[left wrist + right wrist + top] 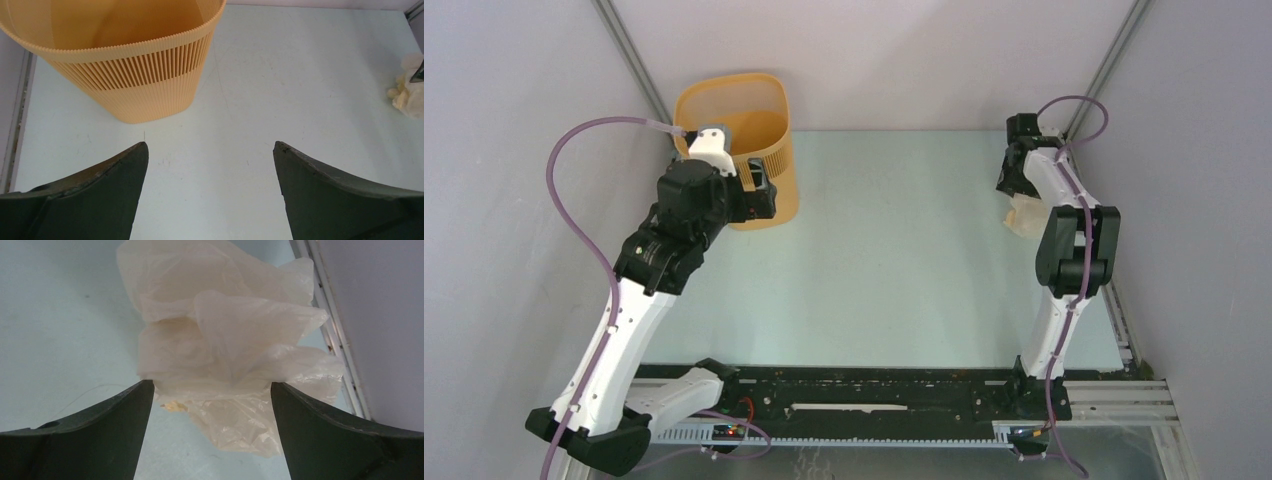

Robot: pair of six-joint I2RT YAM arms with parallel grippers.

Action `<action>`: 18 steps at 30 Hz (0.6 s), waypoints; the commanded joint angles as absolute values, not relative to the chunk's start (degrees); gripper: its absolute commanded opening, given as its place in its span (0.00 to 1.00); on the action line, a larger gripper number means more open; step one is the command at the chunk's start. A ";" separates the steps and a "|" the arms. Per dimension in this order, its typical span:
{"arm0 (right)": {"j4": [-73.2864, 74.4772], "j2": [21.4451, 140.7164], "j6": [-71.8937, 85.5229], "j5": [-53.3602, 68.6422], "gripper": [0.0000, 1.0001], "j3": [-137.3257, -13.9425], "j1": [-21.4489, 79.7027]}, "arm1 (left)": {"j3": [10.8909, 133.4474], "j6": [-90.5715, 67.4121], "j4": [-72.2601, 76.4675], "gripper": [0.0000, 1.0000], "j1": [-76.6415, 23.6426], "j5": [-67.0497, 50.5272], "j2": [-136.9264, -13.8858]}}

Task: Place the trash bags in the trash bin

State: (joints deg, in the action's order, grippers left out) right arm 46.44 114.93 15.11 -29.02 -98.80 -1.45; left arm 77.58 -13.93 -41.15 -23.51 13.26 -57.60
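Status: trash bags (225, 340), one crumpled pale cream film bag, lie on the tabletop (894, 250) near the far right corner, just beside the right edge. Trash bin (724, 82) stands upright in the far left corner, well apart from the bag. Nothing seen inside it.

Right gripper (207, 387): fingers spread wide on either side of the bag's near end, not pinching it; nothing held. Whether the tips touch the tabletop, cannot tell.

Left gripper (210, 150): fingers fully spread, empty, hanging just beside the bin's near right side.

Risks, as judged:
- Film is thin and springy. A closure may catch only one outer fold, and the rest would hang, drag or slip free during the carry.
- Metal rail (330, 330) runs along the right edge close to the bag, so a finger drifting outward could hit it.
- Carry spans the whole far side of the tabletop. The left arm sits on the approach to the bin, so there is collision risk unless it withdraws or takes a handover.
- Bag looks bulky and could drape over the rim instead of dropping in.
- Bin looks light, so a knock could tip it.

Surroundings: grey walls close on both sides; purple cable (564, 200) loops off the left arm.
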 commanded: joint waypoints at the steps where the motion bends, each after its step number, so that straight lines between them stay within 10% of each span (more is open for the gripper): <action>1: 47.00 118.41 12.56 -36.67 0.96 -100.39 -0.53 | 80.08 -11.80 -38.85 1.00 -23.82 12.70 -57.69; 11: 46.10 120.15 14.17 -30.26 0.76 -99.02 -0.40 | 80.92 -12.50 -39.23 1.00 -23.82 11.72 -57.92; 18: 43.69 114.02 13.41 -23.24 0.32 -93.53 1.46 | 81.01 -14.68 -39.38 1.00 -23.82 10.69 -57.39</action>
State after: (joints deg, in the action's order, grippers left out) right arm 45.39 120.42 13.34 -27.90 -96.20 -0.43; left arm 77.69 -13.56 -41.04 -23.51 12.25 -58.13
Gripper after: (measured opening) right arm 0.427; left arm 0.996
